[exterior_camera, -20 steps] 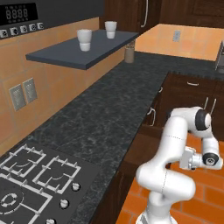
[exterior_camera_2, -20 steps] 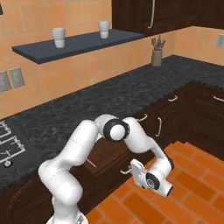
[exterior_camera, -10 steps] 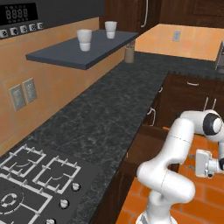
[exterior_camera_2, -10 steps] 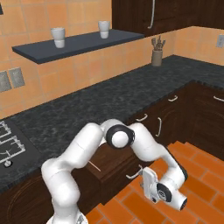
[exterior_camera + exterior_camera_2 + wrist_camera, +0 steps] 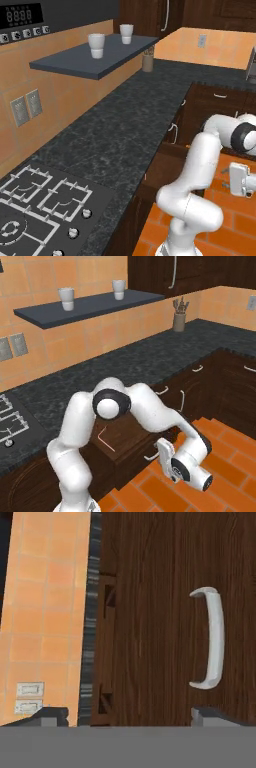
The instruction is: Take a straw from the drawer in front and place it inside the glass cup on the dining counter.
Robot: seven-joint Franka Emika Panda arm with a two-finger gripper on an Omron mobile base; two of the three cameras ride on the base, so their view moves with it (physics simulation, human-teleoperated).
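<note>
The two-finger hand stands wide open and holds nothing — in the hand view one dark fingertip rises at the lower left and the other at the lower right, well apart. Facing it is the dark brown wooden front of the drawer, and the small curved pale metal handle lies above the right-hand fingertip, apart from it and not between the fingers. The view is rolled, so the black speckled edge of the desk runs as an upright band left of the drawer front, with orange wall tiles beyond it.

In the right base view the hand hangs low in front of the cabinets, just off the drawer front, over the orange brick floor. The wide shallow drawer is pulled out below the desk edge. The very thin red-pink straw with its bent top lies flat on the plain wooden drawer bottom, toward the left side, partly behind the white arm.

In the left base view the hand is at the right edge, with the open drawer just left of the arm.

Above, the black speckled granite desk carries a gas hob at its near end and a utensil pot at the far corner. A dark grey wall shelf bears two white cups.
</note>
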